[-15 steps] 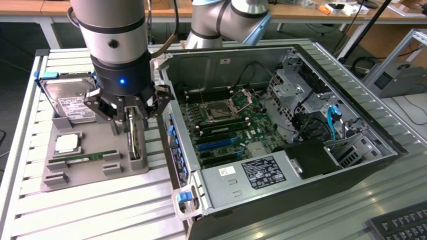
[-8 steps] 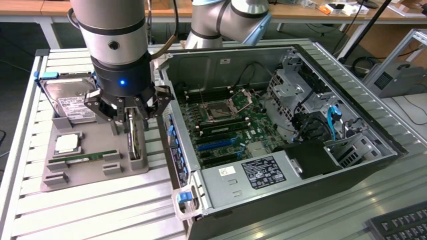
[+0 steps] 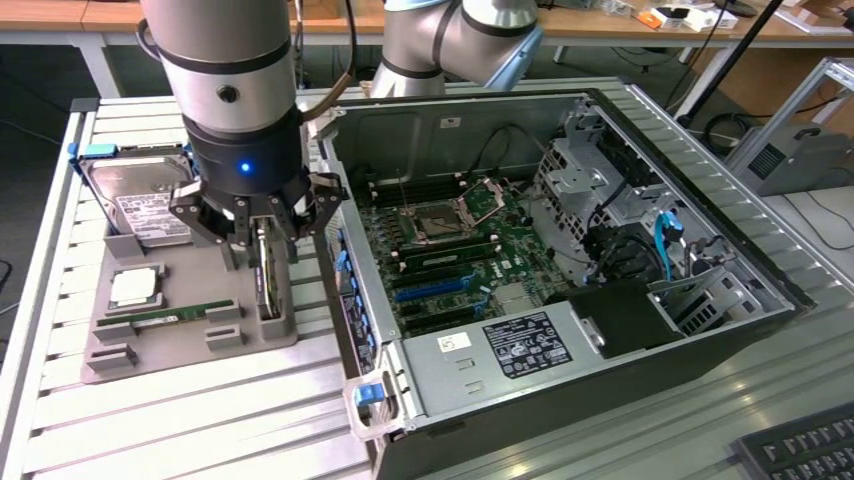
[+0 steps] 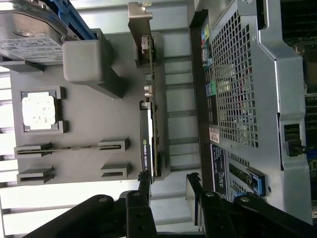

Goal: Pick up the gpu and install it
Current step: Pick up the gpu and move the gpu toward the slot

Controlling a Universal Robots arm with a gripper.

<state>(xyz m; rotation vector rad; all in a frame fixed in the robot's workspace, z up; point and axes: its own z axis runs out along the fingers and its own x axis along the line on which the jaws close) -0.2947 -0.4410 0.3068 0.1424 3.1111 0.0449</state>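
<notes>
Gpu (image 4: 147, 144) stands edge-on in the tray (image 4: 89, 119) just beside the case (image 4: 247, 99), long axis along the case wall; gripper (image 4: 168, 181) hangs over it, jaws wide apart and empty, card nearer one finger

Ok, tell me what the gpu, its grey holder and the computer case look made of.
gpu: green circuit board, likely fibreglass, with a black matte cooler, probably plastic, and a bare silver metal bracket.
grey holder: matte, uniform grey, probably plastic, possibly printed.
computer case: dull grey sheet metal, punched with vent holes.
</notes>
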